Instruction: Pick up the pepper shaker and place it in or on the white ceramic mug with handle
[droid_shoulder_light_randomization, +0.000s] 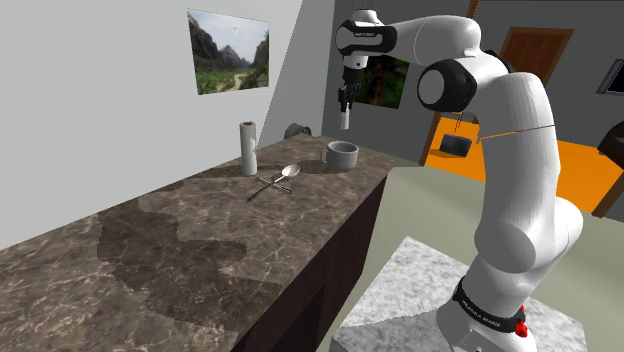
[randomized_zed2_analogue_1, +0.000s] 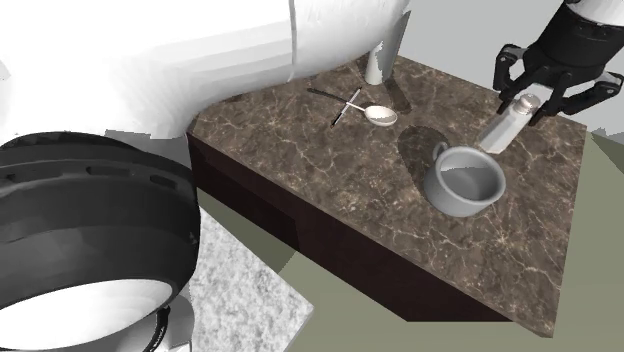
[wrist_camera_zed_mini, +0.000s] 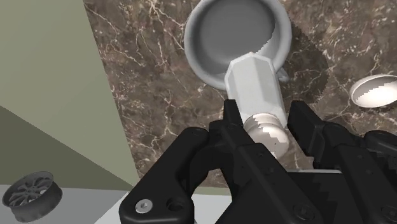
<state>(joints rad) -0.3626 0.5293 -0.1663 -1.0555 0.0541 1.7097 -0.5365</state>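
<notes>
My black gripper (droid_shoulder_light_randomization: 345, 103) is shut on a pale grey pepper shaker (droid_shoulder_light_randomization: 346, 121), clasping its rounded cap end so the faceted body (wrist_camera_zed_mini: 254, 86) hangs below the fingers. In the second exterior view the shaker (randomized_zed2_analogue_1: 508, 122) tilts under the gripper (randomized_zed2_analogue_1: 535, 95), just beyond the rim of the grey-white mug (randomized_zed2_analogue_1: 465, 180). The mug (droid_shoulder_light_randomization: 340, 154) stands upright near the far end of the dark marble counter (droid_shoulder_light_randomization: 150, 250). Seen along the gripper (wrist_camera_zed_mini: 264, 119), the shaker's lower end overlaps the mug's opening (wrist_camera_zed_mini: 232, 32), well above it.
A tall pale cylinder (droid_shoulder_light_randomization: 248, 147) stands at the back of the counter. A spoon (droid_shoulder_light_randomization: 288, 172) and crossed cutlery (droid_shoulder_light_randomization: 268, 186) lie between it and the mug. The counter's edge (randomized_zed2_analogue_1: 330, 235) drops to an olive floor, where a small wheel-like object (wrist_camera_zed_mini: 32, 191) lies.
</notes>
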